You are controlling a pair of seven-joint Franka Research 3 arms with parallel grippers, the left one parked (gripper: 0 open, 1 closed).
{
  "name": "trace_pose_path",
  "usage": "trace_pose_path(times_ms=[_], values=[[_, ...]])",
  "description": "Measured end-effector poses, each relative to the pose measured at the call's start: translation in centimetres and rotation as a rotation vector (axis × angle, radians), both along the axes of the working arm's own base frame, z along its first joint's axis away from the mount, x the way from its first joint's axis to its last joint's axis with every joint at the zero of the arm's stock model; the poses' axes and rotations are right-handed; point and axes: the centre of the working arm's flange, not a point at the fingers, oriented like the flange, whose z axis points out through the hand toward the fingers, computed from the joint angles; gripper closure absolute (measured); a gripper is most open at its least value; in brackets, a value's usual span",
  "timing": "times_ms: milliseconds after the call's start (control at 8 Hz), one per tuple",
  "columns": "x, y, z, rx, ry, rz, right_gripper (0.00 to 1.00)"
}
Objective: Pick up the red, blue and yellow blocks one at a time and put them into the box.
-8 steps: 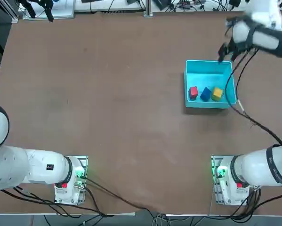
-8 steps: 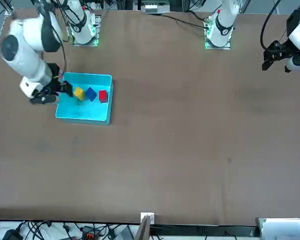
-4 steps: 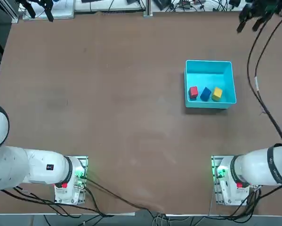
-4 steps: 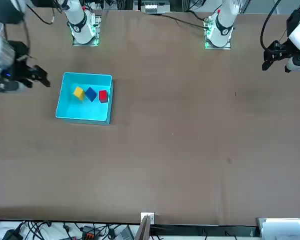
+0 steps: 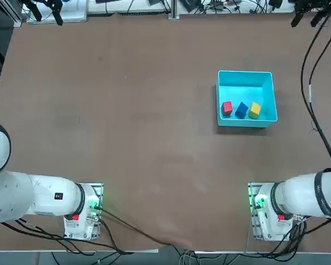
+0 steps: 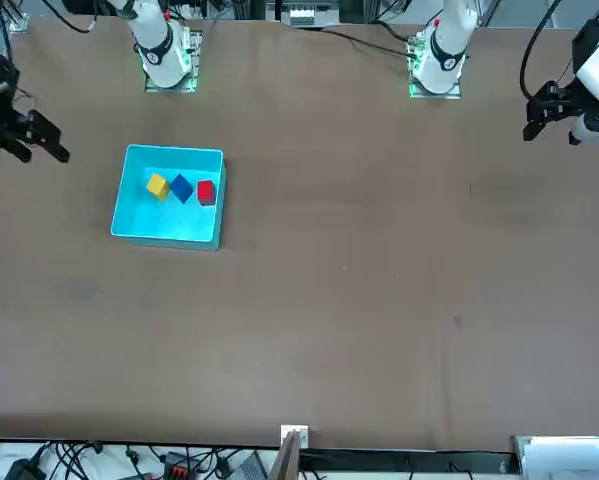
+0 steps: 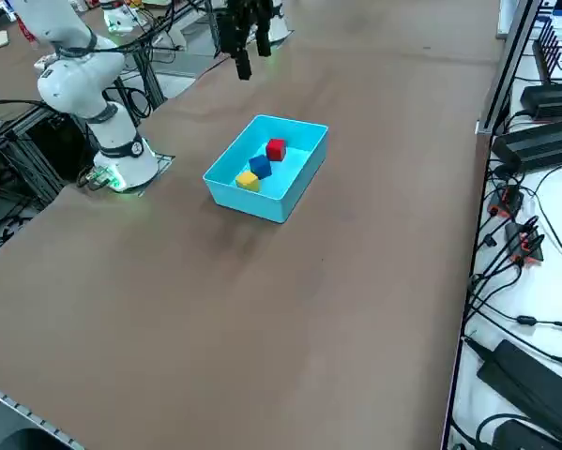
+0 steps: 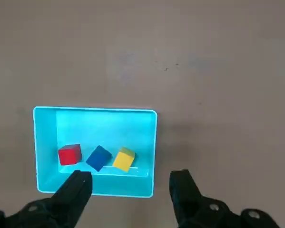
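The cyan box (image 5: pixel 247 78) stands on the brown table with the red block (image 5: pixel 227 108), the blue block (image 5: pixel 241 110) and the yellow block (image 5: pixel 255 110) in a row inside it. The box (image 8: pixel 94 122) also shows far below in the wrist view, holding the red block (image 8: pixel 69 155), blue block (image 8: pixel 99 157) and yellow block (image 8: pixel 124 158). My right gripper (image 8: pixel 132 185) hangs high above, open and empty; the overhead view has the gripper (image 5: pixel 310 12) at the far right corner. In the front view the gripper (image 6: pixel 29 138) is left of the box (image 6: pixel 169 228).
The right arm's black cable (image 5: pixel 308 88) hangs down the table's right side, past the box. Arm bases (image 5: pixel 267 212) stand at the near edge. Cables and black equipment (image 7: pixel 534 122) lie beyond the far table edge.
My right gripper has risen and drawn back from just beside the box to the table's far right corner. The three blocks have stayed in the box.
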Motion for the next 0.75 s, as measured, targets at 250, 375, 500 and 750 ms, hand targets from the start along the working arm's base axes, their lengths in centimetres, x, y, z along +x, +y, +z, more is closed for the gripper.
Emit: trace_pose_path(times_ms=[250, 375, 500, 750], values=[[0.0, 0.4, 0.9, -0.001, -0.013, 0.009, 0.0], [0.2, 0.4, 1.4, -0.002, -0.021, 0.012, 0.0], [0.6, 0.4, 1.9, -0.004, -0.026, 0.014, 0.01], [2.0, 0.5, 1.8, -0.009, -0.023, 0.014, 0.0]])
